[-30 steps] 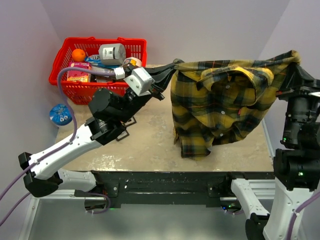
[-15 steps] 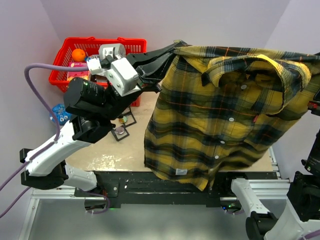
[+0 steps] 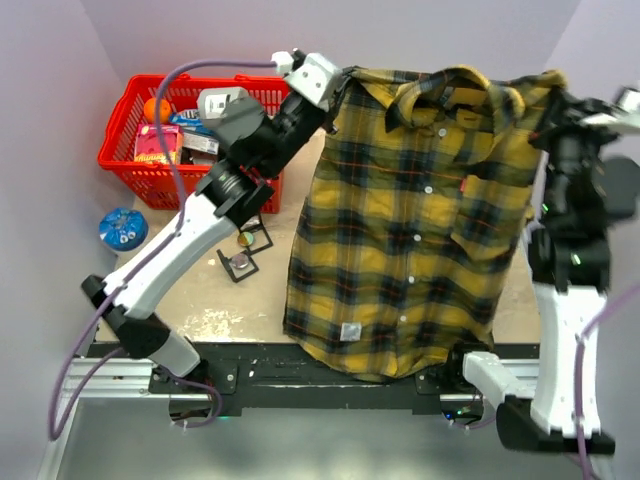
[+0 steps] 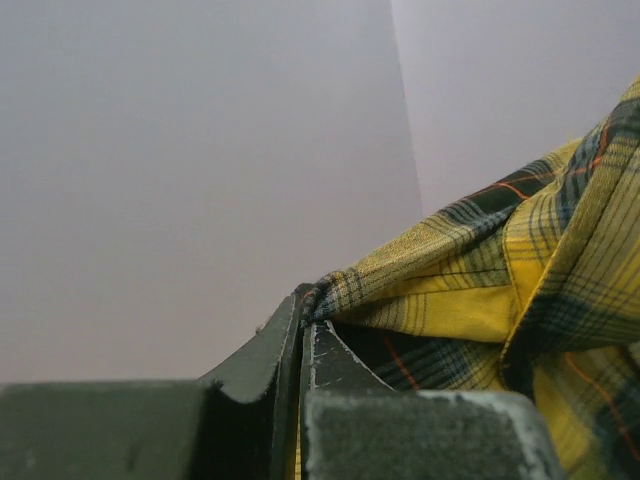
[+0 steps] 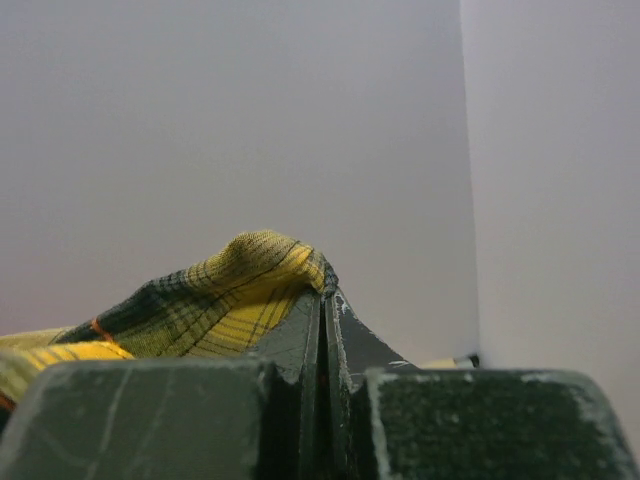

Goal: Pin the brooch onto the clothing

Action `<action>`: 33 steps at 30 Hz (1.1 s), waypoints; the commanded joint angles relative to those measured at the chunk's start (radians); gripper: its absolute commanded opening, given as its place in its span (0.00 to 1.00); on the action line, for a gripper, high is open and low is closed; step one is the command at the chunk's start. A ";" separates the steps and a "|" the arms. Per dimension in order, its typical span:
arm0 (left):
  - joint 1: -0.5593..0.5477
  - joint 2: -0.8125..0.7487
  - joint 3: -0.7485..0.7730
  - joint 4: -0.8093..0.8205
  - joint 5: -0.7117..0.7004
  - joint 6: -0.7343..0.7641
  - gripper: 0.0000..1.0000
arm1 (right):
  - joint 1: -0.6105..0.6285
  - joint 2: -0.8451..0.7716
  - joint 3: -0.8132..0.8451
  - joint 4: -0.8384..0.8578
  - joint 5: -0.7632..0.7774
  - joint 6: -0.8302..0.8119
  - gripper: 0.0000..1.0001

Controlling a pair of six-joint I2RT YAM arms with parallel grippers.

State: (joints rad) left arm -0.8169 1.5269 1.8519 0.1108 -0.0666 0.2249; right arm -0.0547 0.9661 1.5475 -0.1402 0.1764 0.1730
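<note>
Lab cell: plain lilac walls [image 3: 420, 30], robot table [image 3: 200, 305].

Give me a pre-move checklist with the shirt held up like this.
1. Left gripper shut on a shirt shoulder: ok.
2. Right gripper shut on the other shoulder: ok.
3. Shirt spread flat between the arms, front and pocket facing the top camera: ok.
4. Hem clear of the table: cannot tell; from above it overlaps the near edge.
5. Brooch found: cannot tell. A dark-framed piece lies on the table left of the shirt, too small to identify.
6. Basket apart from the shirt: ok.
</note>
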 commanded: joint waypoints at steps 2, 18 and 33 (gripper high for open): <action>0.185 0.131 0.050 0.032 0.040 -0.168 0.00 | -0.016 0.163 -0.067 0.158 0.179 -0.017 0.00; 0.251 0.420 0.117 -0.065 0.249 -0.200 0.91 | -0.014 0.488 -0.093 0.059 0.270 0.069 0.99; 0.186 0.088 -0.669 0.114 0.252 -0.334 0.91 | 0.203 0.181 -0.498 0.031 0.166 0.195 0.94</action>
State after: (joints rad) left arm -0.6224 1.6573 1.3098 0.1383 0.1787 -0.0360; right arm 0.0956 1.1763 1.1091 -0.0910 0.3561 0.3206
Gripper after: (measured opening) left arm 0.915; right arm 0.945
